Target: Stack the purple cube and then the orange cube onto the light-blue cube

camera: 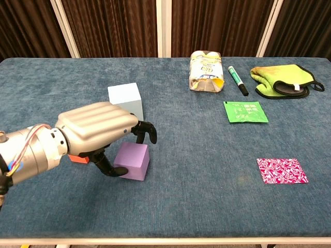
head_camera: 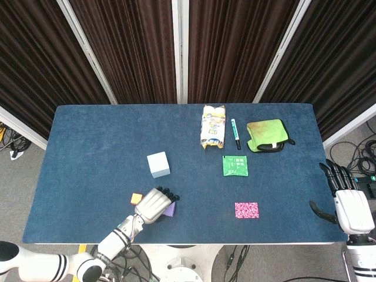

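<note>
The purple cube [camera: 133,161] [head_camera: 171,210] sits on the blue table near its front edge. My left hand [camera: 98,129] [head_camera: 153,204] covers it from the left, with the thumb against the near left face and the fingers curled over the far top edge, gripping it. The orange cube [camera: 77,158] [head_camera: 136,198] lies flat just left of the hand, mostly hidden in the chest view. Behind them the light-blue cube [camera: 125,99] [head_camera: 158,164] stands alone. My right hand [head_camera: 348,205] hangs off the table's right edge, fingers apart and holding nothing.
A snack bag [camera: 207,71], a green marker [camera: 237,80] and a green mitt [camera: 282,80] lie at the back right. A green sachet [camera: 245,111] and a pink patterned card [camera: 281,170] lie on the right half.
</note>
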Robot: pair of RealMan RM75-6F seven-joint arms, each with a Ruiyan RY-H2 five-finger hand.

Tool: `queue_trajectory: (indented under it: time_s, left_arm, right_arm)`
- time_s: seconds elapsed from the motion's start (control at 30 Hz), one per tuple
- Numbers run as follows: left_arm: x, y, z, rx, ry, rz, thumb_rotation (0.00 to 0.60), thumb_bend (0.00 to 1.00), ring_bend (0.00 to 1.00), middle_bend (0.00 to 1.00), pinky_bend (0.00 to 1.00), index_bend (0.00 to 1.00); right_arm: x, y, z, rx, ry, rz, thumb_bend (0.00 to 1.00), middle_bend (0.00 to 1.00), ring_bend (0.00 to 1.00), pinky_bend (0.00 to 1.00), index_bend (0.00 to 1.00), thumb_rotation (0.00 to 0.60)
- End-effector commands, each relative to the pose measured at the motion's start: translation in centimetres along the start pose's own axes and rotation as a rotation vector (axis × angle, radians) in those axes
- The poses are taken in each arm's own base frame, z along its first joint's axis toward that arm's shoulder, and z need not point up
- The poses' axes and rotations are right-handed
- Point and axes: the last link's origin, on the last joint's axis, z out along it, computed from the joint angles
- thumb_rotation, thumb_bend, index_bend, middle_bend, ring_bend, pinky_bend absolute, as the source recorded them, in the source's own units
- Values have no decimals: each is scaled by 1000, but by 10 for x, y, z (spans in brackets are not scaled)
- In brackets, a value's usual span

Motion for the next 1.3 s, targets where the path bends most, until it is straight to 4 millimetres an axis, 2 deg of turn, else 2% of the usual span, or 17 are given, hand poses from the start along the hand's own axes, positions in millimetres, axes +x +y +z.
queue_trajectory:
  time_s: [0.03, 0.3, 0.43, 0.6, 0.73, 0.87, 1.07, 1.3]
  left_arm:
    - [3, -2, -2, 5, 10, 3, 600, 316, 329, 576, 394, 357]
    - [33, -25, -15, 61, 63, 56, 600, 315, 329, 576, 394, 357]
    - [56, -39, -24, 98, 87, 93, 600, 316, 329, 576, 394, 357]
    - [87, -48, -23, 136, 133, 101, 600, 315, 329, 576, 385, 357]
    - [103, -50, -13, 153, 158, 84, 600, 316, 329, 576, 377, 357]
    - [111, -50, 3, 155, 136, 80, 600, 316, 329, 576, 376, 357]
    - [110, -45, 28, 195, 79, 1, 600, 315, 329, 576, 374, 357]
    - [110, -45, 56, 246, 44, 6, 600, 316, 329, 576, 372, 357]
  right_arm:
    - [0, 0, 0, 0, 0, 0, 176, 0, 0, 0, 0, 600]
    - [-1, 0, 0, 1, -2, -4, 176, 0, 0, 0, 0, 600]
    - [-2, -1, 0, 3, -5, -10, 176, 0, 0, 0, 0, 600]
    - [-3, -2, 1, 4, -8, -18, 176, 0, 0, 0, 0, 600]
    - [-4, -2, 1, 4, -10, -23, 176, 0, 0, 0, 0, 600]
    - [-4, -4, 1, 20, 7, -29, 176, 0, 0, 0, 0, 600]
    - [-4, -2, 2, 9, 0, -27, 177, 0, 0, 0, 0, 600]
    - [-3, -1, 3, 1, -5, -25, 176, 0, 0, 0, 0, 600]
